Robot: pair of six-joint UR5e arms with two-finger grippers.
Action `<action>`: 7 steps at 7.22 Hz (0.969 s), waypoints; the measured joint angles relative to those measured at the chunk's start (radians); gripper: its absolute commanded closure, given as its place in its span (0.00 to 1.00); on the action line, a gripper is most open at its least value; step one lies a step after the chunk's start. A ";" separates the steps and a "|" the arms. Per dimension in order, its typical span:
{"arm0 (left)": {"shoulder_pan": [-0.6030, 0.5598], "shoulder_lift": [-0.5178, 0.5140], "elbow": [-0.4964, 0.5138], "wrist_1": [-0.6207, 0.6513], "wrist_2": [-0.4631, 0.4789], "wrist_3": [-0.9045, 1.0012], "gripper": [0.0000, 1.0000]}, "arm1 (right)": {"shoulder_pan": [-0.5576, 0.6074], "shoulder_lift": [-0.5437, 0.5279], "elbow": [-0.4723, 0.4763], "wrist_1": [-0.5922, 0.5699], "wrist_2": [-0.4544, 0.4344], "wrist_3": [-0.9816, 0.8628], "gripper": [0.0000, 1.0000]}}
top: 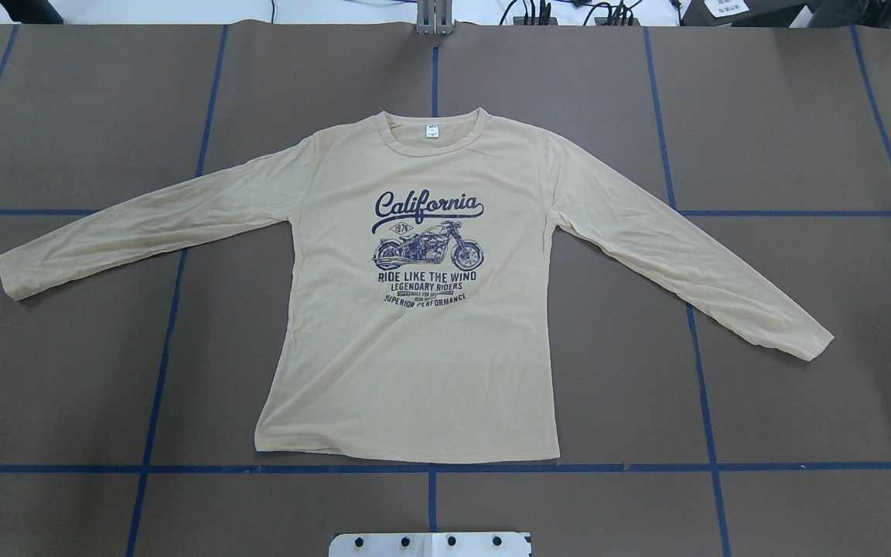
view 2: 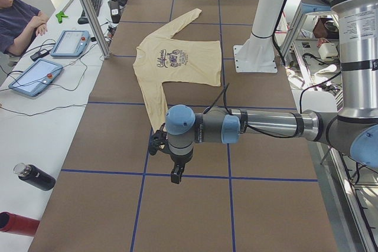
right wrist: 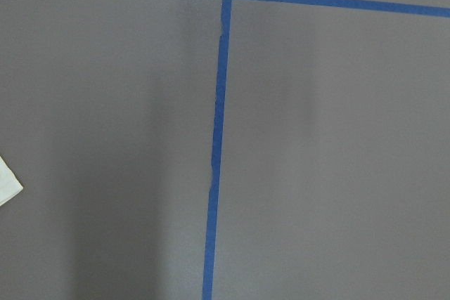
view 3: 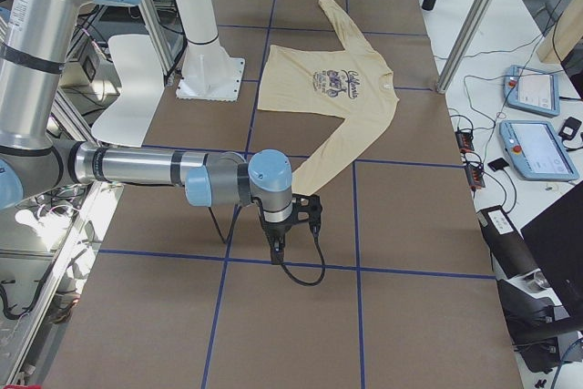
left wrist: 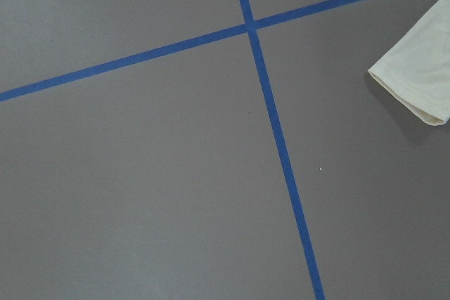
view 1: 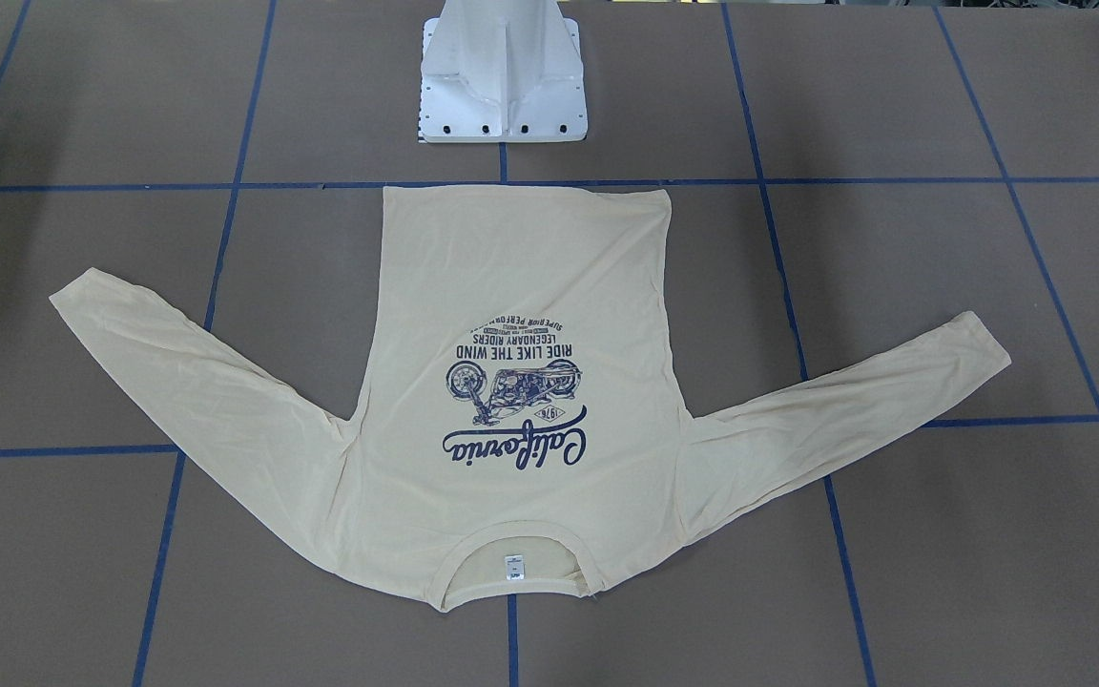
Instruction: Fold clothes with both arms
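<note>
The cream-yellow long-sleeved shirt [top: 414,363] lies flat on the brown table, print side up, both sleeves spread out and down, neck label on the far side from the robot. It also shows in the front-facing view [view 1: 511,267]. My left gripper [view 2: 176,179] hangs point-down above the table just beyond the near sleeve cuff [left wrist: 415,79]; I cannot tell if it is open or shut. My right gripper [view 3: 276,252] hangs the same way beyond the other cuff [right wrist: 5,184]; I cannot tell its state. Neither touches the shirt [view 2: 177,66] [view 3: 314,88].
The white pedestal base [view 1: 502,86] stands just behind the shirt's hem. Blue tape lines [top: 430,468] grid the table. A side bench holds tablets [view 2: 71,42] and a black bottle [view 2: 34,176]; an operator [view 2: 18,19] sits there. A metal post [view 3: 478,15] stands at the table edge.
</note>
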 measured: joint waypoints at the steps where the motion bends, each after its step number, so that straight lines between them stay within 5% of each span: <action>1: 0.000 0.000 0.000 0.000 0.001 0.011 0.00 | 0.000 0.001 0.000 0.000 0.000 0.000 0.00; 4: 0.000 -0.004 -0.049 -0.001 0.005 0.091 0.00 | -0.001 0.023 0.014 0.002 0.000 0.007 0.00; 7: -0.001 -0.044 -0.219 -0.008 0.006 0.069 0.00 | -0.030 0.063 0.040 0.110 0.000 0.118 0.00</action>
